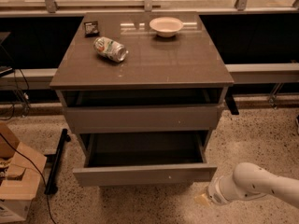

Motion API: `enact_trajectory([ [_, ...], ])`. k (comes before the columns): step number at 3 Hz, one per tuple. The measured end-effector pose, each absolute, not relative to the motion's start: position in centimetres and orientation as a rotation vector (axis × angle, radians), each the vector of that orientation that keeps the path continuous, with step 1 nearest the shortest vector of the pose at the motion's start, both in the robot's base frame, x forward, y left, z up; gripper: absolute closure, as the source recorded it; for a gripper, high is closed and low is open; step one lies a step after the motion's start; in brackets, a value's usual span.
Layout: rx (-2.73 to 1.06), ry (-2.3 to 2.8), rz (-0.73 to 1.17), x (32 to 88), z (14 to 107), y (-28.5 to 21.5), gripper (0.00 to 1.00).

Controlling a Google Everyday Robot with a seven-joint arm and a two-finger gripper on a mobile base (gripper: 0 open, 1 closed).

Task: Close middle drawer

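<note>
Middle drawer (pixel 145 174) pulled well out at lower centre, with the gripper (pixel 204 199) low at the lower right, just beside the drawer's right front corner.
The gripper is together, but I cannot tell whether it touches the front panel. Its white arm (pixel 261 185) is cut off by the right edge. The upper drawer (pixel 140 119) stands slightly open, its inside too dark to read. On the glossy brown table (pixel 187 64) lie a crushed can (pixel 110 49), a white bowl (pixel 166 26) and a small dark packet (pixel 91 28). The floor (pixel 261 139) is speckled, and a cardboard box (pixel 16 185) is cropped at lower left.
</note>
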State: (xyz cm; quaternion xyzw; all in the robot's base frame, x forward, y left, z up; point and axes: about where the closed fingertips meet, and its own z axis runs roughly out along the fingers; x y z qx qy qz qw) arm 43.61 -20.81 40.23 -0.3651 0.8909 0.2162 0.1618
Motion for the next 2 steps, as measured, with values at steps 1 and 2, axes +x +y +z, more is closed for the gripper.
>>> enact_trajectory([
  [1,-1.054,2.44,0.595,47.1,39.9,-19.3,1.0],
  [2,-1.063,2.362,0.595,51.1,39.7,-18.3,1.0],
])
